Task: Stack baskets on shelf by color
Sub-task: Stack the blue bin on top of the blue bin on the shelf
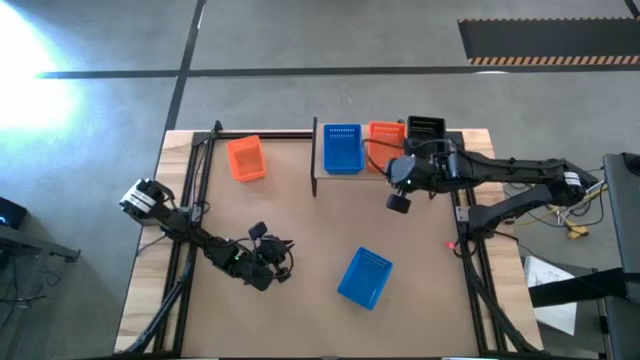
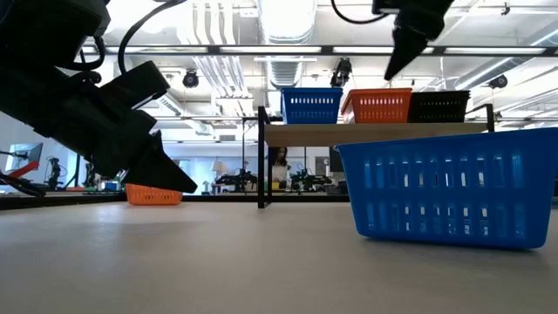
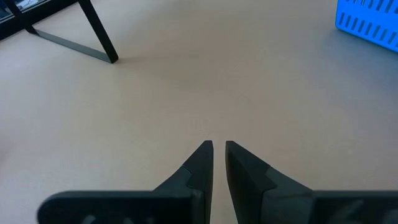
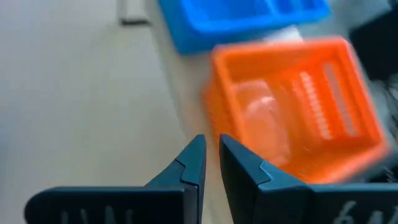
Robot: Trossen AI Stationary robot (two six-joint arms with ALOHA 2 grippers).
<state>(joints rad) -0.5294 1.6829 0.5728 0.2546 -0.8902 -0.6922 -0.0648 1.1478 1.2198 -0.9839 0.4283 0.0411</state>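
Observation:
The shelf (image 2: 375,133) stands at the table's far side and carries a blue basket (image 1: 342,148), an orange basket (image 1: 385,138) and a black basket (image 1: 427,128) side by side. A loose orange basket (image 1: 246,158) rests on its base on the table at the far left. A loose blue basket (image 1: 364,277) rests on the table near the middle front. My right gripper (image 4: 211,138) hangs shut in the air in front of the shelf's orange basket (image 4: 298,106), holding nothing. My left gripper (image 3: 218,144) is shut, low over the bare table left of the loose blue basket.
Black frame bars (image 1: 190,200) run along the table's left and right sides. The shelf's thin black leg (image 3: 99,34) stands on the table ahead of my left gripper. Bare tabletop (image 1: 310,230) lies between the two loose baskets and the shelf.

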